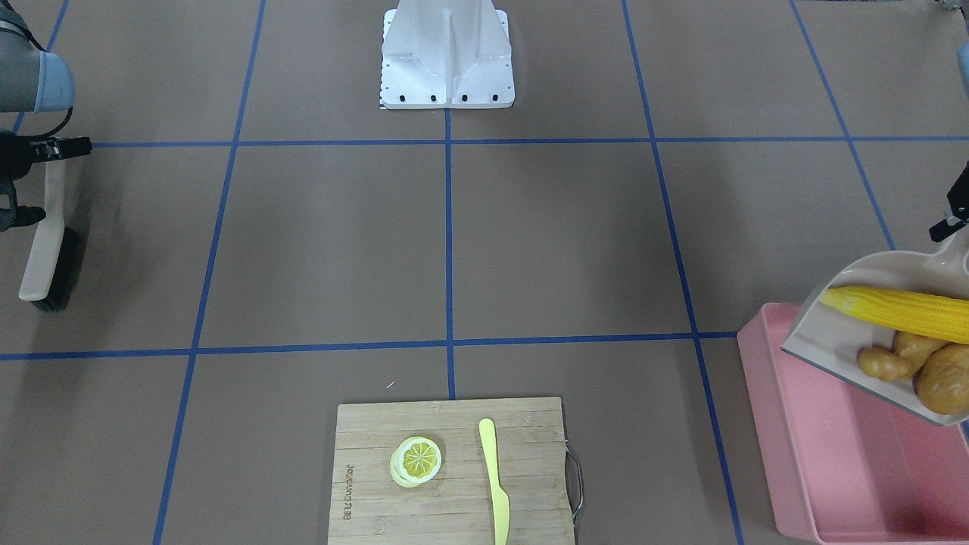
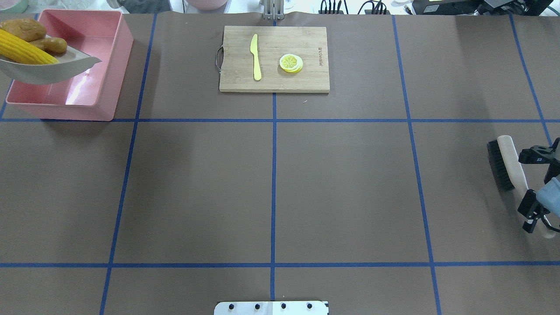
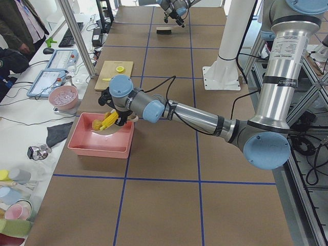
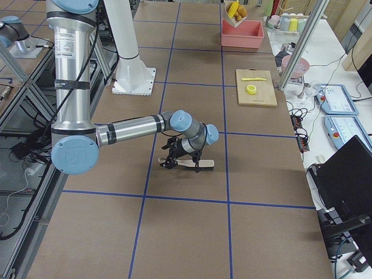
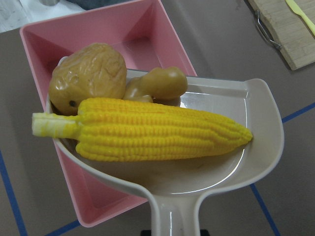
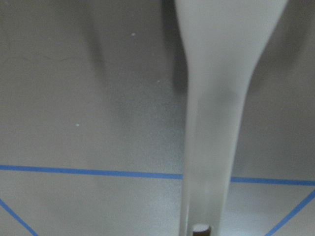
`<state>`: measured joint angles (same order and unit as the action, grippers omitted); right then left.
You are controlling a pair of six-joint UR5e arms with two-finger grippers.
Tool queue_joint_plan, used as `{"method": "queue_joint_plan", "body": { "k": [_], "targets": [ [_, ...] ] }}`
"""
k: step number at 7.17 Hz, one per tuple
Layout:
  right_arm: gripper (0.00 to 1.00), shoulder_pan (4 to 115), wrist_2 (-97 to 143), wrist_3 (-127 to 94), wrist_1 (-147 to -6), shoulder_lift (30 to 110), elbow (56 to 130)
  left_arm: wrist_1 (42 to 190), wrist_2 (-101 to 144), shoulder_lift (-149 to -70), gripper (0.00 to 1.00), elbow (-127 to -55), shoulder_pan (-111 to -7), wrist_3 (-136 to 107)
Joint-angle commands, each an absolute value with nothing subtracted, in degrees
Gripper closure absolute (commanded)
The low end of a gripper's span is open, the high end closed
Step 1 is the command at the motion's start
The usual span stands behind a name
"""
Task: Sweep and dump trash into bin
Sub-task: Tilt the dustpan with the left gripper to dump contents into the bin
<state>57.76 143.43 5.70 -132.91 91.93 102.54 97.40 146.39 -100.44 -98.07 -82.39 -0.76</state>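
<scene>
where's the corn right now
The corn is at the overhead view's far left, lying in the dustpan over the pink bin, beside the potato and ginger.

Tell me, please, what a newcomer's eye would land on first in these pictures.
Most striking is the beige dustpan, held by the left arm above the pink bin and loaded with a yellow corn cob, a potato and a ginger root. A wooden cutting board at the table's far middle carries a lemon slice and a pale knife. By the right arm, a brush sits at the table's right side.
</scene>
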Motion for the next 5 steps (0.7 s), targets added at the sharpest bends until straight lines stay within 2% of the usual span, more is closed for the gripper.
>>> {"method": "queue_joint_plan", "body": {
  "k": [1, 5],
  "targets": [
    [0.00, 60.36, 142.13, 5.97, -134.47, 93.25, 105.81, 82.83, 146.25, -103.09, 1.00, -99.05, -82.44, 9.81],
    [0.00, 73.09, 135.37, 16.41, -133.95, 92.99, 104.51, 72.34, 146.25, -105.73, 1.00, -99.40, -82.97, 11.95]
  ]
}}
